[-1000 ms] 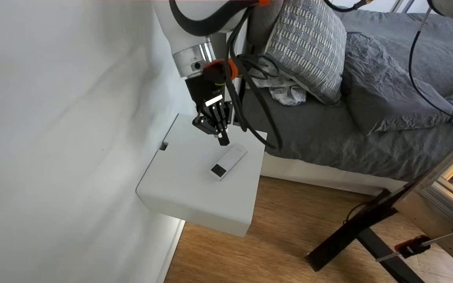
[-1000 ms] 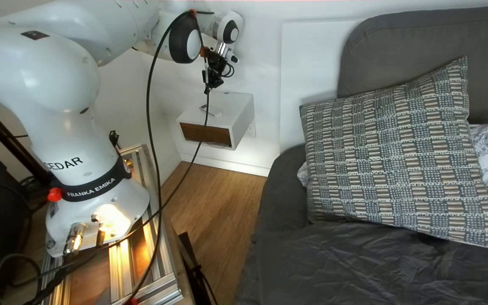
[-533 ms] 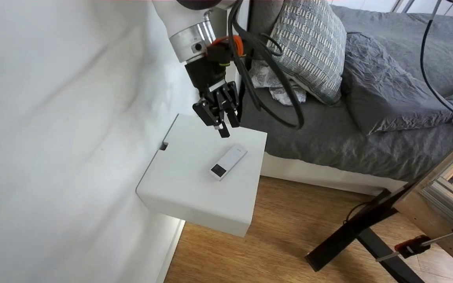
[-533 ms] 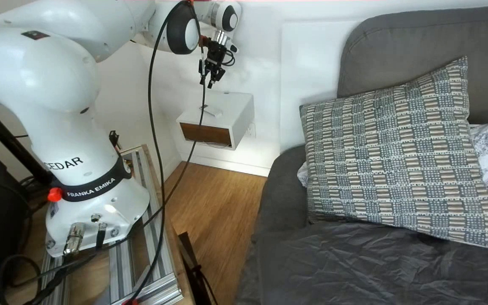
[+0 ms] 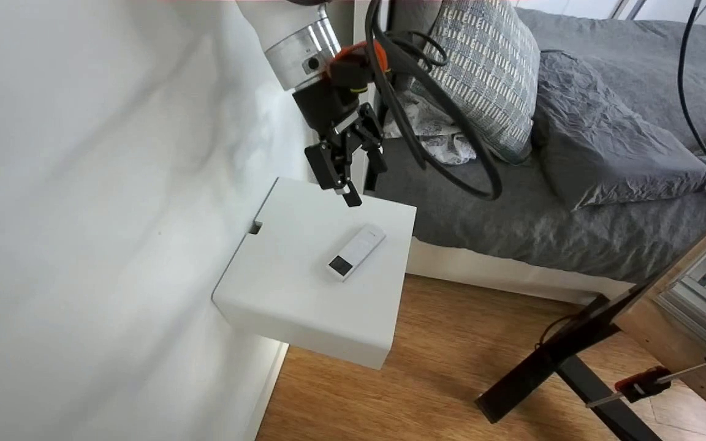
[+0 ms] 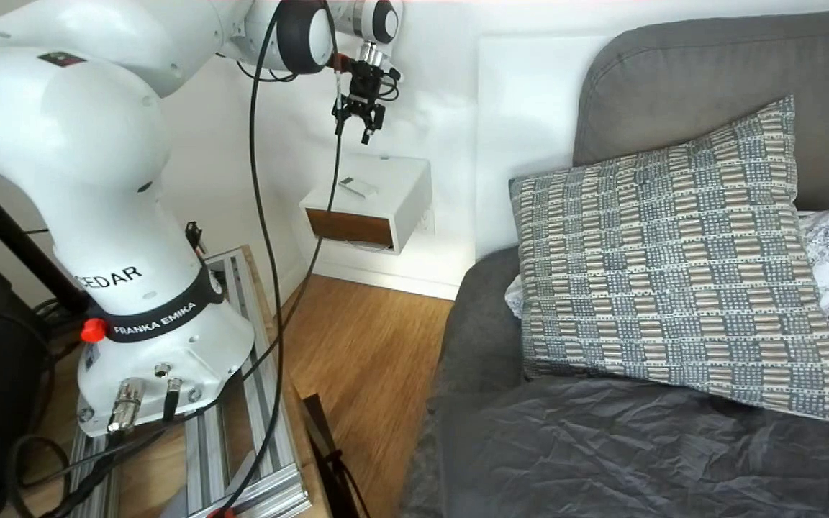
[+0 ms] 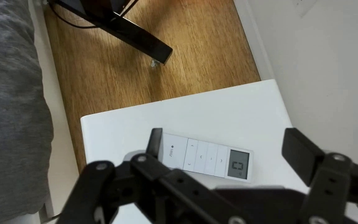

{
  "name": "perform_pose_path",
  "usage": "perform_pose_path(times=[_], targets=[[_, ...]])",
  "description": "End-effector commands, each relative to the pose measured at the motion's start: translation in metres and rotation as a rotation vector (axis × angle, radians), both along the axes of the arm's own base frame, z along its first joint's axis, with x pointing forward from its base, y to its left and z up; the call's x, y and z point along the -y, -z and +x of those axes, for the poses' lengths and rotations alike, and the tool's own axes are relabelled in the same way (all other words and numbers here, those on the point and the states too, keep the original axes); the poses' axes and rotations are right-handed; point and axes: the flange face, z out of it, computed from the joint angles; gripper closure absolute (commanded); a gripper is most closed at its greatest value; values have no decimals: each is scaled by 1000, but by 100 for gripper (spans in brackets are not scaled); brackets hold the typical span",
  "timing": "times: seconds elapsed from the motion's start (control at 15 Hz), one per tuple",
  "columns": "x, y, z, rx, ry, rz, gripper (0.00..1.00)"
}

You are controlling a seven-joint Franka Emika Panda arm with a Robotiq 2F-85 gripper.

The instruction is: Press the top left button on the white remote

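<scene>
The white remote (image 7: 210, 158) lies flat on the white bedside box (image 5: 304, 306), seen in both exterior views as a slim bar. In the wrist view its grey display (image 7: 238, 164) shows a digit, and beside it run several button strips (image 7: 206, 157) with small arrow marks. Which of them is the top left button I cannot tell. My gripper (image 7: 227, 149) is open, fingers wide apart with nothing between them. It hangs above the box, apart from the remote, and the left finger (image 7: 154, 141) covers the remote's plain end in the wrist view.
A white wall (image 5: 114, 245) stands close beside the box. The bed (image 5: 482, 214) with a patterned pillow (image 6: 673, 266) is on the box's other side. A black cable (image 6: 260, 201) hangs from the arm, and a dark stand leg (image 7: 141, 40) rests on the wooden floor.
My gripper has opened from shut to wide apart. It has also risen away from the box, while the remote stays where it was.
</scene>
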Motion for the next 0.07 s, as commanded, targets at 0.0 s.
perform_pose_path(times=[0.0], targets=[[0, 0, 0, -1, -1, -3, 0]])
